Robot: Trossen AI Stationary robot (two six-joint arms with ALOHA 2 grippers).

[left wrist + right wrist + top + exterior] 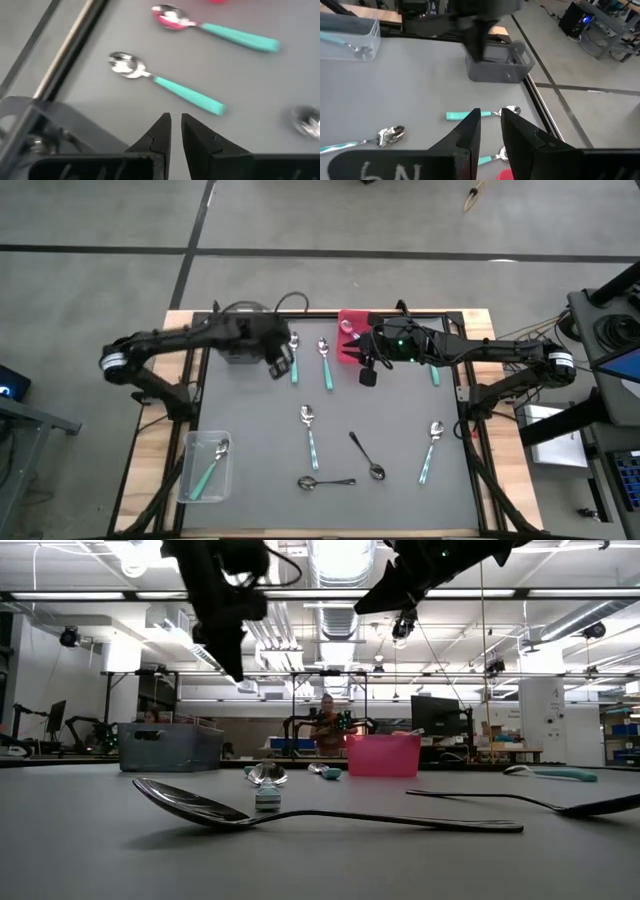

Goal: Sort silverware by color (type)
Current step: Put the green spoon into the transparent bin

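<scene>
Teal-handled spoons lie flat on the grey mat: two [294,360] [326,364] near the far edge, one [434,372] under my right arm, two more [310,436] [430,452] nearer. Two black spoons [365,455] [327,481] lie toward the near edge. My left gripper [280,367] [175,116] hovers beside the grey bin [240,345], fingers nearly together with nothing between them. My right gripper [368,374] [490,111] hangs in the air in front of the red bin [352,332], a narrow gap between its fingers, nothing in it.
A clear bin [205,466] with one teal-handled spoon stands at the near left corner. The grey bin and red bin [382,754] stand along the far edge. The mat's middle between the spoons is bare. A person [326,725] shows far off in the room.
</scene>
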